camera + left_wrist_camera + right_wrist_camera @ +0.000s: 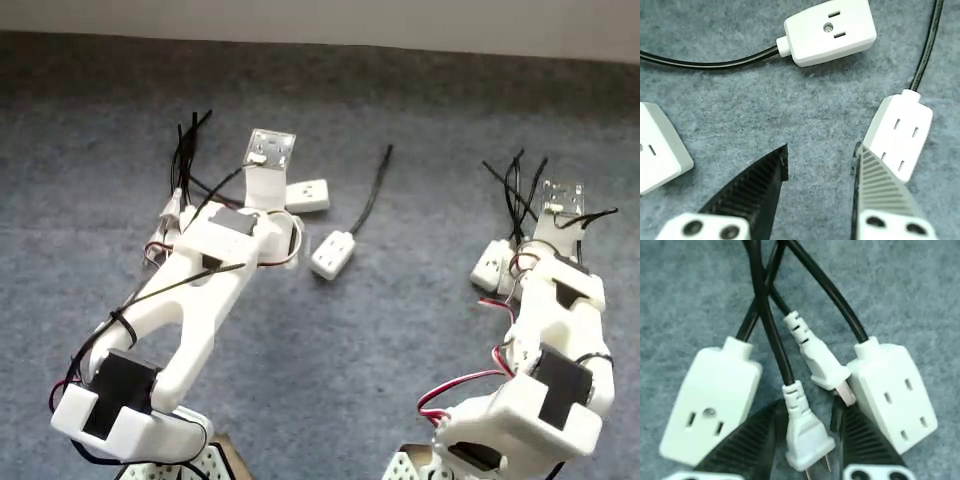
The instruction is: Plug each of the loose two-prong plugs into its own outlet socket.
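Observation:
My left gripper (821, 152) hangs open over bare carpet, with three white outlet sockets around it: one ahead (827, 30), one by the grey finger (897, 135), one off the black finger (657, 147). In the high view it (270, 152) sits by two of these sockets (307, 195) (333, 253). My right gripper (807, 407) is open, fingers close on either side of a white two-prong plug (807, 435) on the carpet. A second plug (822, 360) lies with its prongs against a socket (892, 390). Another socket (707, 402) lies on the other side.
Black cables (370, 195) trail from the sockets across the grey carpet. More black cables (515, 185) fan out beside the right arm's gripper (563, 200), and a bundle (185, 150) lies beside the left arm. A socket (493, 263) rests close to the right arm.

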